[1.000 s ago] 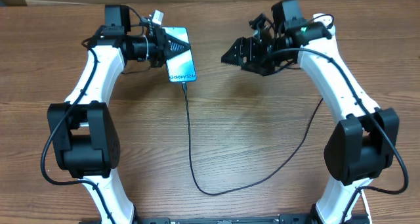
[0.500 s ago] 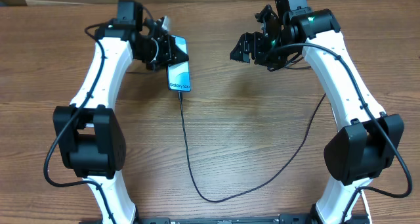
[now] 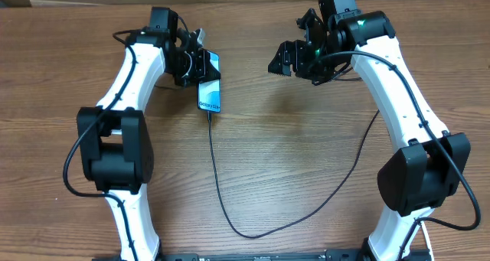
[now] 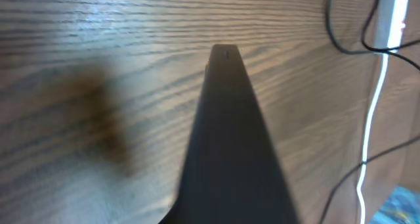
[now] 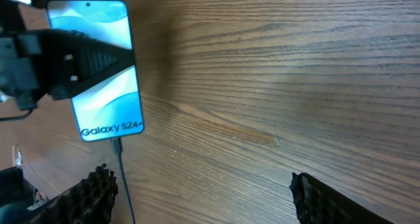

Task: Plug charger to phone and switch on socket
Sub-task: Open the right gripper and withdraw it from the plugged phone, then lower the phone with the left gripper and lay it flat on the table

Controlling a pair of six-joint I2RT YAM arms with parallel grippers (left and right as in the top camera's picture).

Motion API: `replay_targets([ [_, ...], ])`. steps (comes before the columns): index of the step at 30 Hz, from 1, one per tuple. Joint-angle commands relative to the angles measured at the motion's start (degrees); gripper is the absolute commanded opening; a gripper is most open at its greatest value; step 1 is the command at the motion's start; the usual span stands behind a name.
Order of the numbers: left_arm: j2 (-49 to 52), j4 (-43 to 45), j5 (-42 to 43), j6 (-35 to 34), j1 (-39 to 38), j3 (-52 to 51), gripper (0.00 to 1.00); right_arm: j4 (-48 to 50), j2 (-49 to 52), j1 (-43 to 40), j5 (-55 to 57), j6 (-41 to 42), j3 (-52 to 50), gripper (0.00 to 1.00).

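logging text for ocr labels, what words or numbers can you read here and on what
"Galaxy S24": dark, along the bottom edge of the phone screen, in the right wrist view; a mark after it is unclear.
The same line in the overhead view: too small to read.
No other text can be read.

The phone (image 5: 108,112) carries dark "Galaxy S24" lettering along the bottom edge of its blue screen, sharp in the right wrist view. Nothing else is legible.
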Motion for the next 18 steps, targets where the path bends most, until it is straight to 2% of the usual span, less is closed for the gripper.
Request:
replay_targets([
  [1,0.2,1.4,-0.8,-2.8,-0.5,1.6,0.04,-0.2,0.0,0.9,0.9,-0.5,1.2,0.85],
  [18,1.8,2.8,-5.7,-5.0,-0.9,1.1,0.04,-0.2,0.0,2.0,3.1,-0.5,0.7,0.90],
])
